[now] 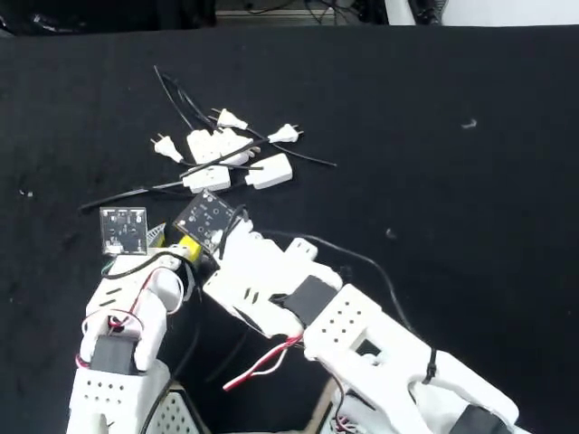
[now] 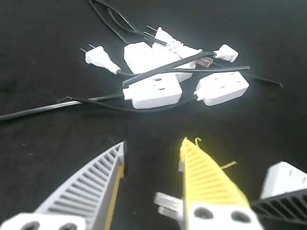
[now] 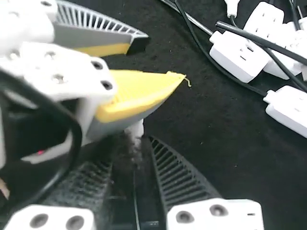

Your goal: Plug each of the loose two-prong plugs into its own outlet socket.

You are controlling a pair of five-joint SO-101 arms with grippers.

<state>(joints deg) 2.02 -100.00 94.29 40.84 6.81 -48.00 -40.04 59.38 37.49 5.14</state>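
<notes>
Toward six o'clock from the tangled outlet sockets [image 1: 270, 170], the right gripper [image 3: 139, 139] is clamped on a plug [image 2: 165, 203]; the left gripper [image 2: 153, 143], fingers apart, crowds alongside and could knock it askew

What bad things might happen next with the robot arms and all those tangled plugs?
1. The left gripper hangs open right over the plug pinched in the right gripper. They are very close, so they might bump and knock the plug loose.
2. Black cords lie across the sockets. They may block the slots, or a tug could drag the whole pile.
</notes>
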